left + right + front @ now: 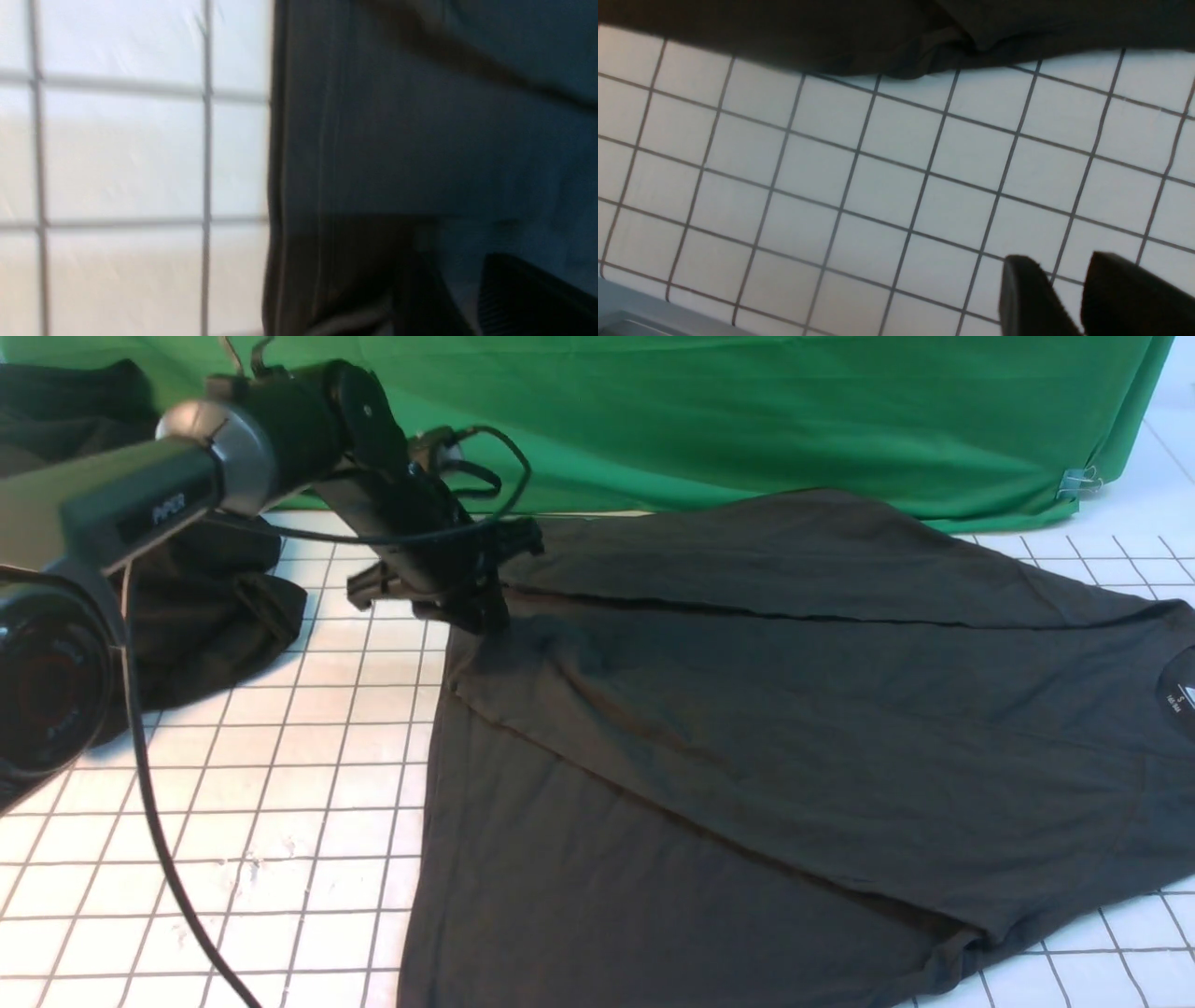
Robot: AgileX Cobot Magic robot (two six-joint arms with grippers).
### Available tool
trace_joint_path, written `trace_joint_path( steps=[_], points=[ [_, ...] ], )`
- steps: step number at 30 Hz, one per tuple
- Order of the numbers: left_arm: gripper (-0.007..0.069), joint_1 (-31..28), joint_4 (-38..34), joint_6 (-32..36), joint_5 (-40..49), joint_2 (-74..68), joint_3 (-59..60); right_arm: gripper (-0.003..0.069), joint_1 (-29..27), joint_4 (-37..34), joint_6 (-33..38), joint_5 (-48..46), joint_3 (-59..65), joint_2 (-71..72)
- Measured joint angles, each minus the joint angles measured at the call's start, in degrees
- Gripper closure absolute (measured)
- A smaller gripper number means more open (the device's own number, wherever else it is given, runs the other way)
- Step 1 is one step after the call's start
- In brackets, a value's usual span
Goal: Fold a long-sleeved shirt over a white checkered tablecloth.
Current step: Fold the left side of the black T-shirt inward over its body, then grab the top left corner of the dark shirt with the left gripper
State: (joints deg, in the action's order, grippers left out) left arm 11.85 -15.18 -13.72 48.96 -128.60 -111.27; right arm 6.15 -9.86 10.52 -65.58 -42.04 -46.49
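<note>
Left hand: fingers parted, low over the edge of the long-sleeved shirt; blur hides any contact.
Right hand: narrow gap, empty, above the white checkered tablecloth.

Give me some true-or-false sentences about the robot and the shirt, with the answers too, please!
1. The long-sleeved shirt lies on the white checkered tablecloth. True.
2. The cloth hanging at the back is red. False: the fabric sheet is green.
3. The left gripper is down at a corner of the shirt. True.
4. The right gripper is holding the shirt. False: it hangs over bare tablecloth, with its jaws a little apart and nothing between them.
5. A lumpy black cloth sits off to the left of the shirt. True.
</note>
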Motion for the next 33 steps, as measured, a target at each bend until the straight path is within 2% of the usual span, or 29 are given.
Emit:
trace_joint_path(
  steps=[4, 8, 10, 15, 24, 33],
  points=[
    [0.0257, -2.33, -0.77, 0.05, -1.78, -0.61, -5.73, 0.0482, 0.00, 0.00, -1.36, 0.00, 0.00, 0.00],
    [0.0186, -3.54, -2.27, 0.05, -3.66, -2.01, -9.26, 0.0481, 0.00, 0.00, -1.82, 0.00, 0.00, 0.00],
    [0.0177, -3.82, -2.89, 0.00, -5.20, -3.78, -9.77, 0.0481, 0.00, 0.00, -1.99, 0.00, 0.00, 0.00],
    [0.0190, -4.04, -6.43, -1.02, -9.43, -10.15, -9.86, 0.0481, 0.00, 0.00, -3.33, 0.00, 0.00, 0.00],
    [0.0267, -4.47, -14.45, 0.29, -16.25, -13.60, -9.87, 0.0471, 0.00, -0.06, -3.51, 0.00, 0.00, 0.00],
    [0.0312, -4.56, -15.83, 0.69, -17.28, -13.92, -9.87, 0.0462, 0.00, -0.01, -3.51, 0.00, 0.00, 0.00]
  ],
)
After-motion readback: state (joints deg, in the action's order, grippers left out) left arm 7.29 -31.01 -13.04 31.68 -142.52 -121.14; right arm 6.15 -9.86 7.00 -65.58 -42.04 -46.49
